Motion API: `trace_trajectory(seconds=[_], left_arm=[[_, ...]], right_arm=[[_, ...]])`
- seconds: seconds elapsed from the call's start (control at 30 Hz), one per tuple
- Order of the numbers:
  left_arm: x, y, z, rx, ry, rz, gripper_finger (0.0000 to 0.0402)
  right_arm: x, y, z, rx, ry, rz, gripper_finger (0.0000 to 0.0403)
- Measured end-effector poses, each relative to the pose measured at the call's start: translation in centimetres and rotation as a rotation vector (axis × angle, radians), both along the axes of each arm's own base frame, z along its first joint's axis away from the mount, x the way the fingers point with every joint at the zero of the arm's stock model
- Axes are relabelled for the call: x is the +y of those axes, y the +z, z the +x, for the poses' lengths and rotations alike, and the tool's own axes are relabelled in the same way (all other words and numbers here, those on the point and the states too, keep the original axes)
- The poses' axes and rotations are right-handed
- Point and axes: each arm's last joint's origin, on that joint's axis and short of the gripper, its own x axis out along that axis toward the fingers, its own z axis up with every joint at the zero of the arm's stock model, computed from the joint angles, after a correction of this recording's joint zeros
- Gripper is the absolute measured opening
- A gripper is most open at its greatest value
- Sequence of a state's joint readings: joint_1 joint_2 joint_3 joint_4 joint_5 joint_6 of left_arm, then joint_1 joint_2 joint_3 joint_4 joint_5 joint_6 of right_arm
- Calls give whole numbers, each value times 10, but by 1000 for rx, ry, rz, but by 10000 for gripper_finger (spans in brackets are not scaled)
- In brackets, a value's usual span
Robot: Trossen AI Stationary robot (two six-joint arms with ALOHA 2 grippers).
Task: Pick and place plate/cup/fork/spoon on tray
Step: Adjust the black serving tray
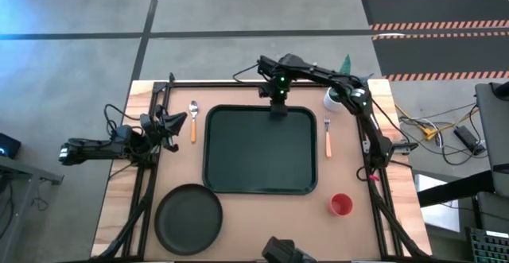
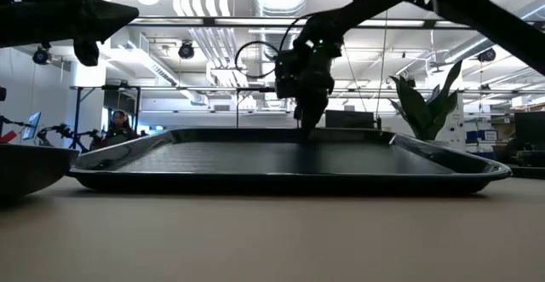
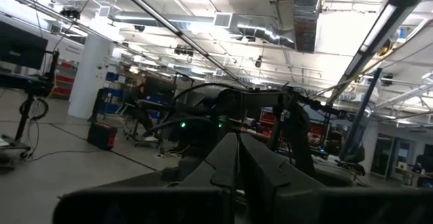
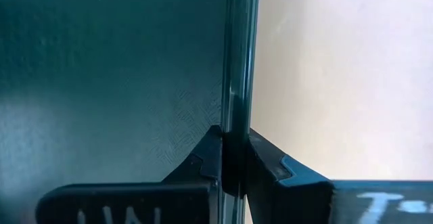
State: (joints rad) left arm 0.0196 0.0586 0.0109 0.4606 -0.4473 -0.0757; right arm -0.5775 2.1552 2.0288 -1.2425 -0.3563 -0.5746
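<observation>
The dark green tray [image 1: 260,150] lies in the middle of the table and shows across the low view [image 2: 281,161]. My right gripper [image 1: 277,109] is at the middle of the tray's far edge, shut on its rim. My left gripper [image 1: 172,123] is shut and empty above the table's left side, next to the spoon [image 1: 193,121]. The fork [image 1: 328,136] lies right of the tray. The red cup [image 1: 341,205] stands at the near right. The dark plate [image 1: 188,218] lies at the near left. My right gripper pinches the raised rim of the tray's far edge [image 4: 237,95] between its two fingers, one finger [image 4: 203,160] over the tray's floor and one [image 4: 270,163] outside over the table. The fingers point down from above and stand across the rim. The tray is tilted in the low view, its far edge lifted off the table.
A white pot with a green plant [image 1: 334,98] stands at the far right, close to the right arm. Black frame rails run along the table's left and right edges. A plain tan covering shows between the tray and the near edge.
</observation>
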Motion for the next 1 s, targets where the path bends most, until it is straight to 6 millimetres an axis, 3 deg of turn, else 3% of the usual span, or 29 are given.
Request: trace_trajectory(seconds=[0.33, 0.63, 1.0], left_arm=[[0, 0, 0, 0, 6, -2, 0], [0, 0, 0, 0, 6, -2, 0], [0, 0, 0, 1, 6, -2, 0]], right_arm=[[-20, -25, 21, -15, 51, 42, 21], [-44, -43, 18, 1, -35, 56, 21], [-48, -57, 18, 16, -37, 67, 21]])
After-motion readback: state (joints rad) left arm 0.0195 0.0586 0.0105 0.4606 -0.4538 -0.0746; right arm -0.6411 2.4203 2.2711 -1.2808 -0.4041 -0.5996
